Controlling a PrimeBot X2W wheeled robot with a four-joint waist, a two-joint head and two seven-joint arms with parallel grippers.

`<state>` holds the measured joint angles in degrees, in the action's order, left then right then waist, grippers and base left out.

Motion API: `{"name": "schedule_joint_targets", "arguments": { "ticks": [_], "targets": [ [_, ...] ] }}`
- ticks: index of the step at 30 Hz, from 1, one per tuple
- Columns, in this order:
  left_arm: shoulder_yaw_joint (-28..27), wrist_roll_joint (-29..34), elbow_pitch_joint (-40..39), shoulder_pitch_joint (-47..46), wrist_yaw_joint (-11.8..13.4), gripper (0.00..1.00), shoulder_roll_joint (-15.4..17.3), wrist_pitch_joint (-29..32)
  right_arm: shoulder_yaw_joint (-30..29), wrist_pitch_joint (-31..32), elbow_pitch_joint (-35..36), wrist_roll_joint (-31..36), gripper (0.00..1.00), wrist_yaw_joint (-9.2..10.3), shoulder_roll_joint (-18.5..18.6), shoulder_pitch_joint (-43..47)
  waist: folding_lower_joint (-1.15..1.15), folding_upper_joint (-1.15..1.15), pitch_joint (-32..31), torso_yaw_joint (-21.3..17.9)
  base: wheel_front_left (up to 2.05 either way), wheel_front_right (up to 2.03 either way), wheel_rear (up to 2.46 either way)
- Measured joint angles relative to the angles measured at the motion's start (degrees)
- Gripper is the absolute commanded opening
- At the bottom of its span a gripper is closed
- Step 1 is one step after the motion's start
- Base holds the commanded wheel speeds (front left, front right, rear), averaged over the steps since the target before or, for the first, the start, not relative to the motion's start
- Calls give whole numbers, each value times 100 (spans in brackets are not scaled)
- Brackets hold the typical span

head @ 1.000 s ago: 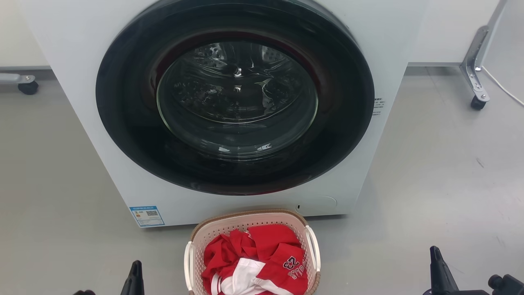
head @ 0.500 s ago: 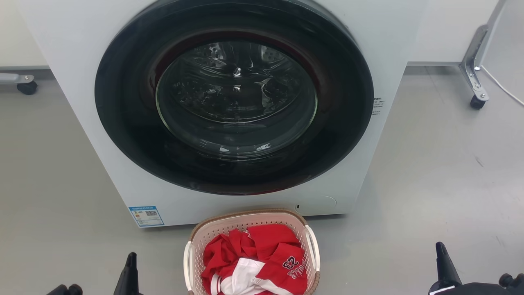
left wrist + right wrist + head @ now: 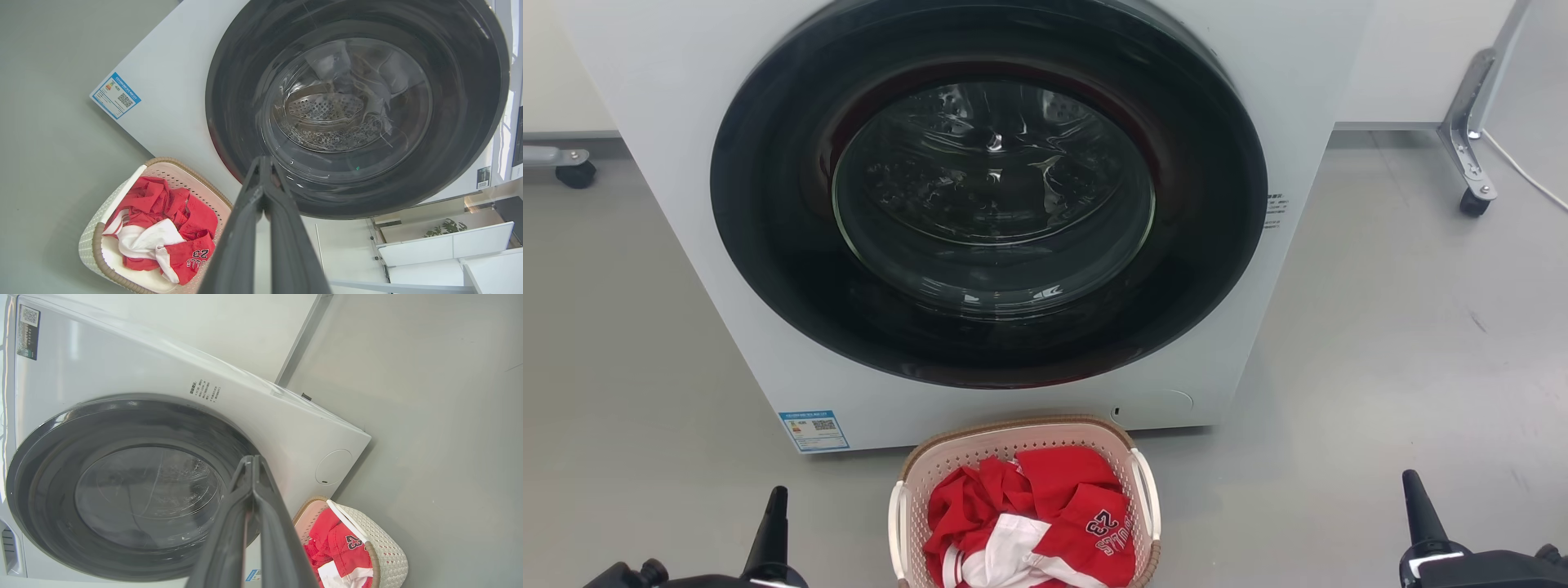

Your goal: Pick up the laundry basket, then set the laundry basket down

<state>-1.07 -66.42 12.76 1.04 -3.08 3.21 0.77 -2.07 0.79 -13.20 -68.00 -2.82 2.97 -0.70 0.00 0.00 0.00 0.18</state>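
Observation:
The laundry basket (image 3: 931, 478) is pale pink-white with a brown rim and white side handles. It stands on the grey floor right in front of the washing machine and holds red and white clothes (image 3: 1045, 523). It shows too in the left wrist view (image 3: 88, 241) and the right wrist view (image 3: 388, 547). My left gripper (image 3: 774, 506) is at the lower left, well clear of the basket's left handle, fingers together and holding nothing. My right gripper (image 3: 1414, 494) is far off to the right, also shut and empty. Each wrist view shows its own gripper, left (image 3: 263, 163) and right (image 3: 251, 461), shut to a point.
A white front-loading washing machine (image 3: 1290, 98) with a closed dark round door (image 3: 988, 192) stands right behind the basket. A caster (image 3: 576, 173) sits at the far left and a metal leg on a wheel (image 3: 1470, 147) at the far right. Grey floor (image 3: 1380, 367) lies on both sides.
Both grippers have risen farther into the head view from the bottom edge, fingertips higher than before. The basket has stayed put.

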Motion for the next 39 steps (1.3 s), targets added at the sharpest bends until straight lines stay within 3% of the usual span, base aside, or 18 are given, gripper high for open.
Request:
{"name": "schedule_joint_targets", "arguments": {
  "ticks": [27,39],
  "targets": [
    [-401,-2382,390,-533,-358,0,-68,538,-528,531,-379,-2261,0,-377,-42,-383,0,0,10,-18,0,0,0],
    [-412,-2528,412,-551,-401,0,-81,573,-553,570,-394,-2346,0,-409,-45,-460,0,0,10,-19,0,0,0]
  ]
}}
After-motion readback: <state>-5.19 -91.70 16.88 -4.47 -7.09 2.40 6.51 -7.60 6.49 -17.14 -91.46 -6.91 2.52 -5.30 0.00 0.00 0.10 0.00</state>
